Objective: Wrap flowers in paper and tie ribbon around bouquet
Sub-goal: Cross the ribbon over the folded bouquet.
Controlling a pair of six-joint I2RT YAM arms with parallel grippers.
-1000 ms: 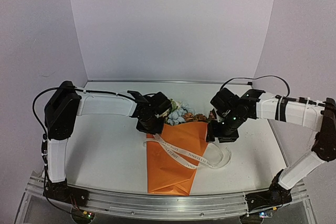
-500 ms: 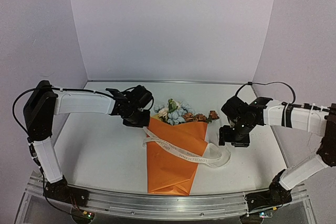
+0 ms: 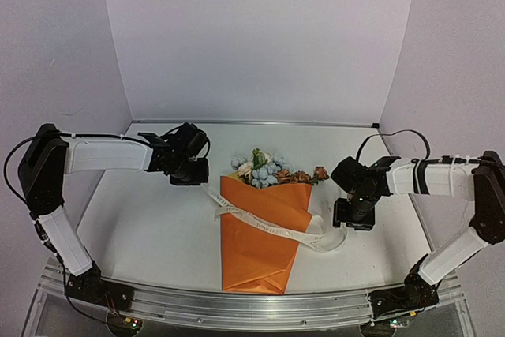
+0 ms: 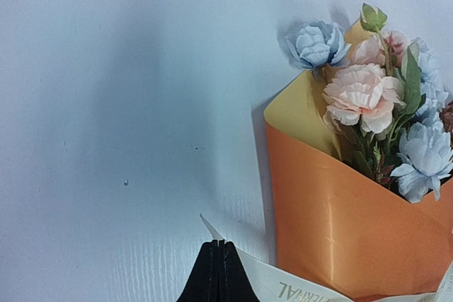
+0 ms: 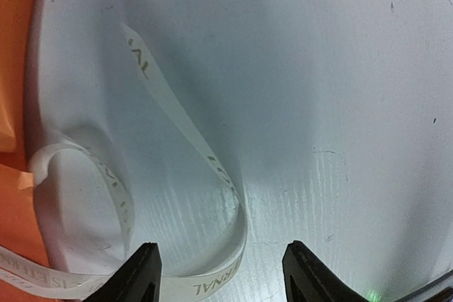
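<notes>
The top camera looks down from high above the tabletop's (image 3: pixel 142 219) near edge toward its far edge, taking in everything. The left wrist camera sits close to the bouquet (image 4: pixel 340 203), the right wrist camera close over the ribbon (image 5: pixel 177 111) loop; the top view shows both.

left arm (image 3: pixel 102 155) outstretched, left jaws clamped | right arm (image 3: pixel 438 177) bent, right jaws apart

The paper (image 3: pixel 256 242) is bright orange outside, yellow inside. The flowers (image 4: pixel 368 93) are pale pink, light blue and rust, with green leaves. The ribbon (image 5: pixel 177 114) is cream with grey lettering.
</notes>
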